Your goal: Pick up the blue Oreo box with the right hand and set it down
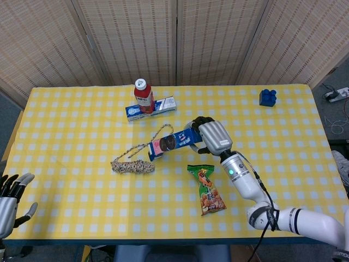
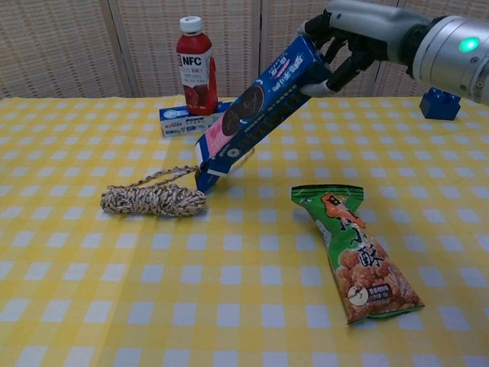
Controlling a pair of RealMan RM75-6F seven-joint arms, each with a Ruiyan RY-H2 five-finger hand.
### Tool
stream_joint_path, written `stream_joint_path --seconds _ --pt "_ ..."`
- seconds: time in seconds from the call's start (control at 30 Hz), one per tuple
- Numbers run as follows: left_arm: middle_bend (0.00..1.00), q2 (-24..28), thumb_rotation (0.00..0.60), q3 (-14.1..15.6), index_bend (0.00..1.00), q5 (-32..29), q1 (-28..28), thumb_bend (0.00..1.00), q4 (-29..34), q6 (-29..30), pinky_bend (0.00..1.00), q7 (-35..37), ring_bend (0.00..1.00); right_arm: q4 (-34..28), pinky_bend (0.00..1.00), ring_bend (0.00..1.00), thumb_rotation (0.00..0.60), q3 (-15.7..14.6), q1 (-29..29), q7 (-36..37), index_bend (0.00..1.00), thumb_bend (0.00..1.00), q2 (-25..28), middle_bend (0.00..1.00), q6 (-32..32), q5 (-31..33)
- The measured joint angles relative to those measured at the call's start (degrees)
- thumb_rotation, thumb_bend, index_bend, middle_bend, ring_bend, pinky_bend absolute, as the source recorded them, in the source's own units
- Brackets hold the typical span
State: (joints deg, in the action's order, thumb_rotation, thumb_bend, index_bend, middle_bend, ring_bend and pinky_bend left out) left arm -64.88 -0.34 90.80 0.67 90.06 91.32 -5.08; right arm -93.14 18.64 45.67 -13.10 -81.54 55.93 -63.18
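My right hand (image 1: 211, 137) (image 2: 348, 34) grips the right end of the blue Oreo box (image 1: 172, 142) (image 2: 256, 111) and holds it in the air above the table's middle. The box slants steeply, its pink left end hanging lowest, just above the checked cloth next to the rope bundle (image 1: 132, 165) (image 2: 153, 199). My left hand (image 1: 10, 197) rests off the table's near left corner, fingers spread and holding nothing; only the head view shows it.
A green snack bag (image 1: 206, 189) (image 2: 355, 252) lies under and in front of the raised hand. At the back stand a red NFC bottle (image 1: 143, 96) (image 2: 195, 67) and a toothpaste box (image 1: 152, 108) (image 2: 208, 116). A blue toy brick (image 1: 267, 97) (image 2: 440, 102) sits far right.
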Motion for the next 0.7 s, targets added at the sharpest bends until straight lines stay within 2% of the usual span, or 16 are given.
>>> stream_joint_path --seconds 0.43,0.7 --pt "0.19 0.09 0.600 -0.07 0.20 0.62 0.44 0.33 0.95 -0.25 0.05 -0.94 0.11 -5.48 0.26 0.22 0.600 -0.24 -3.15 4.77 0.44 0.31 6.82 0.37 3.75 -5.08" --pt "0.19 0.23 0.600 -0.10 0.20 0.81 0.59 0.33 1.60 -0.29 0.05 -1.47 0.11 -7.33 0.26 0.22 0.600 0.09 -4.93 6.19 0.44 0.31 11.40 0.37 5.29 -5.25"
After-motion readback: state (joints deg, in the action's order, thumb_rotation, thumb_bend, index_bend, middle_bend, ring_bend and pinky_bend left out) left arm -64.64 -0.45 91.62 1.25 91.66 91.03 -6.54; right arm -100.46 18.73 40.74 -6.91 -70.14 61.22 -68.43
